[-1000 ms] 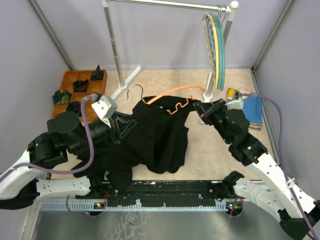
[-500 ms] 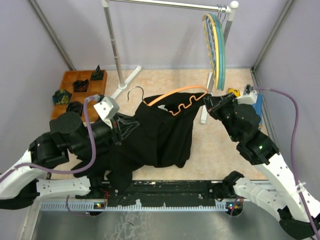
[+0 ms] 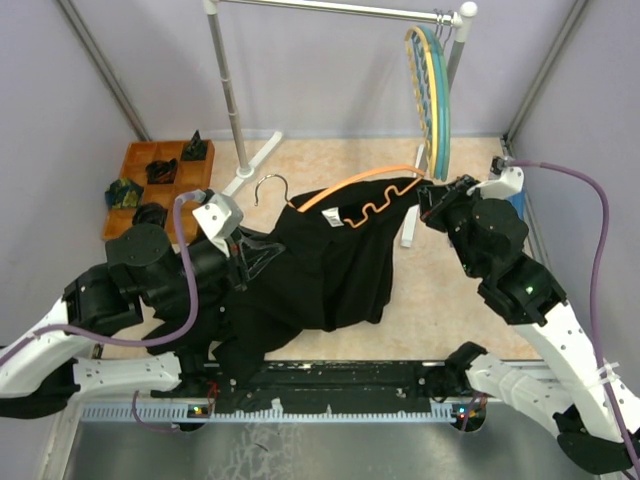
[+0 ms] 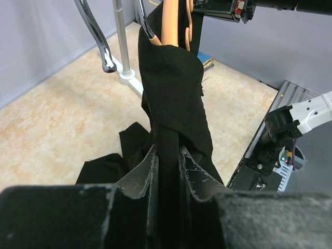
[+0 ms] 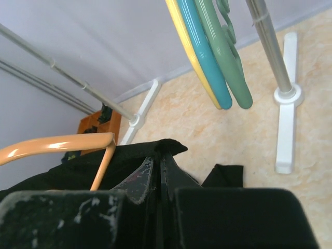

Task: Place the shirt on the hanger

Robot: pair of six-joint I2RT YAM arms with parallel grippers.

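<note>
The black shirt hangs in a heap mid-table, stretched between both grippers. The orange hanger lies across its top, metal hook to the left and wavy arm over the fabric. My left gripper is shut on a thick fold of the shirt, just below the hanger. My right gripper is shut on a thin edge of the shirt, next to the hanger's right tip. Whether the cloth covers that tip is hidden.
A clothes rack stands at the back, with yellow, teal and green hangers on its rail close above my right gripper. Its white foot is beside the shirt. An orange tray of small items sits far left.
My right gripper has moved up and to the right, pulling the shirt's edge along the hanger's arm. The hanger has swung that way too. The left gripper has barely moved.
</note>
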